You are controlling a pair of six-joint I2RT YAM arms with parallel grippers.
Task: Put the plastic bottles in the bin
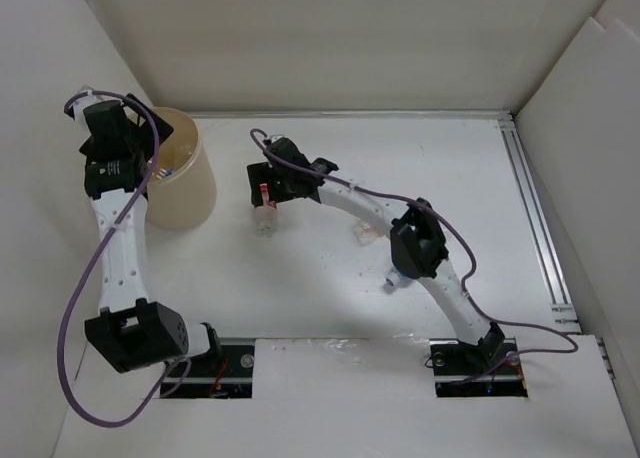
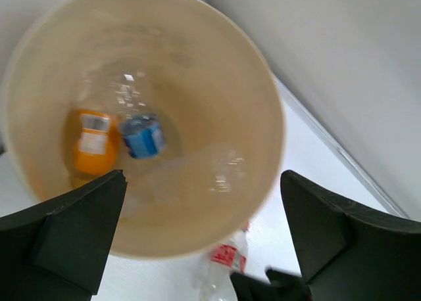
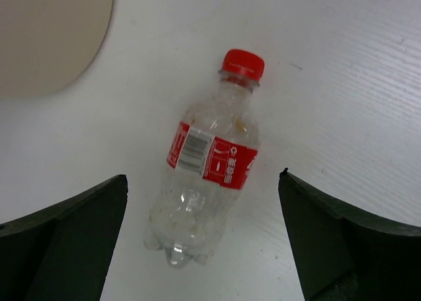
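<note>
The tan bin point(image 1: 183, 188) stands at the back left. My left gripper point(image 1: 152, 150) hangs open over its mouth, nothing between the fingers point(image 2: 202, 183). Inside the bin point(image 2: 266, 110) lie an orange bottle point(image 2: 94, 140), a blue-labelled bottle point(image 2: 143, 135) and a blurred clear one point(image 2: 220, 169). A clear bottle with a red cap and red label point(image 3: 210, 160) lies on the table right of the bin point(image 1: 265, 216). My right gripper point(image 1: 264, 194) is open above it, one finger on each side point(image 3: 203, 176), not touching. Two more small bottles point(image 1: 367, 234) point(image 1: 392, 277) peek out beside the right arm.
White walls close in the table on the left, back and right. A metal rail point(image 1: 535, 218) runs along the right side. Purple cables loop off both arms. The bin's rim stands just left of the red-capped bottle.
</note>
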